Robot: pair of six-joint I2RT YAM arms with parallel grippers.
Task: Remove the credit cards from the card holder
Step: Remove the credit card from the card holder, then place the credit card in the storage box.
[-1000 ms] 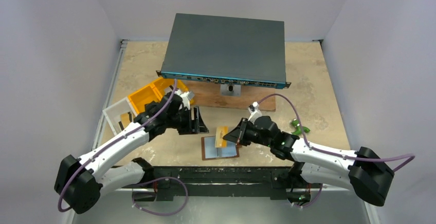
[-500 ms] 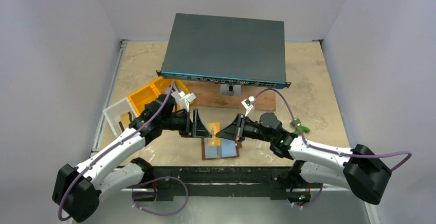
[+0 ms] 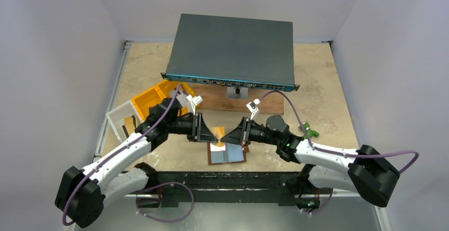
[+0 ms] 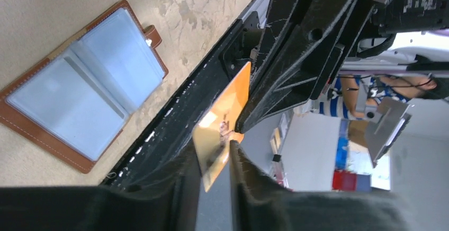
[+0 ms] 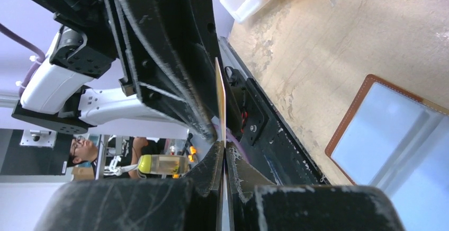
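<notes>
One fixed camera overhead, one riding each wrist.
The top view looks down and forward from behind the arms (image 3: pixel 127 149), far enough back to take in the whole table (image 3: pixel 328 98). Both wrist views sit very close and rolled sideways, facing each other: the left gripper (image 4: pixel 212 154) fills the bottom of one, the right gripper (image 5: pixel 223 149) of the other. All three catch the card holder (image 3: pixel 226 156) and orange card (image 4: pixel 222 114) (edge-on from the right wrist).

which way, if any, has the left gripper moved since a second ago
yes, the left gripper shifted slightly right and nearer, its tip now over the card holder's far-left corner
</notes>
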